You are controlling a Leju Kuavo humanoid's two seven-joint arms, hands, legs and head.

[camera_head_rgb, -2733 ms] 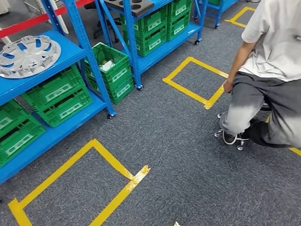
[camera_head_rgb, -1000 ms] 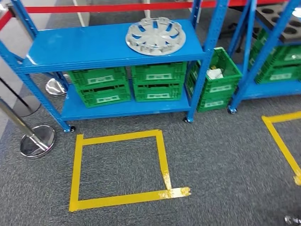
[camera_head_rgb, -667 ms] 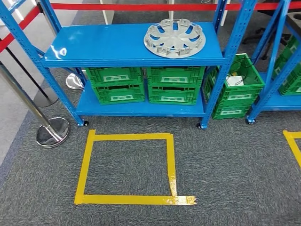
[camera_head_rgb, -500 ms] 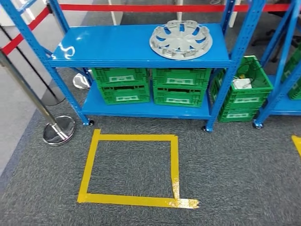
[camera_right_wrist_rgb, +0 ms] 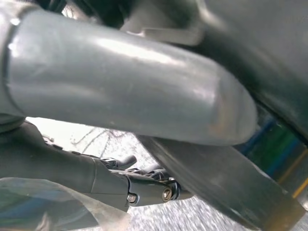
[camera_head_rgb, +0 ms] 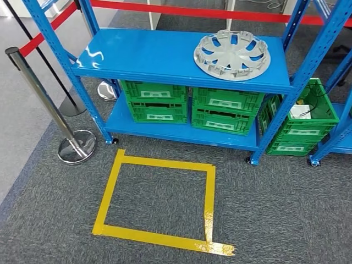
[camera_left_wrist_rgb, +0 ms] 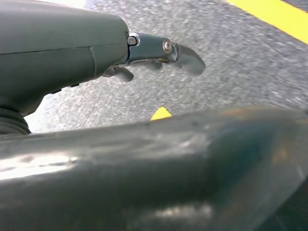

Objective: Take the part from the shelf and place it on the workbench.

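Observation:
The part is a silver wheel cover [camera_head_rgb: 231,54] lying flat on the right half of the top board of a blue shelf [camera_head_rgb: 166,55], straight ahead in the head view. My left hand [camera_left_wrist_rgb: 109,53] hangs over the grey carpet with its dark fingers [camera_left_wrist_rgb: 171,50] stretched out and nothing in them. In the right wrist view, my right hand [camera_right_wrist_rgb: 120,144] also hangs low and holds nothing, its fingers [camera_right_wrist_rgb: 152,187] held straight. Both hands are far from the wheel cover.
Green crates [camera_head_rgb: 188,102] fill the shelf's lower board, and another green crate [camera_head_rgb: 301,118] stands to its right. A yellow tape square [camera_head_rgb: 159,201] marks the carpet before the shelf. A chrome barrier post [camera_head_rgb: 45,99] with a red belt stands at the left.
The whole view has swung left: the seated person has dropped out of the picture, and the shelf with the wheel cover now faces me, shifting right and slightly nearer.

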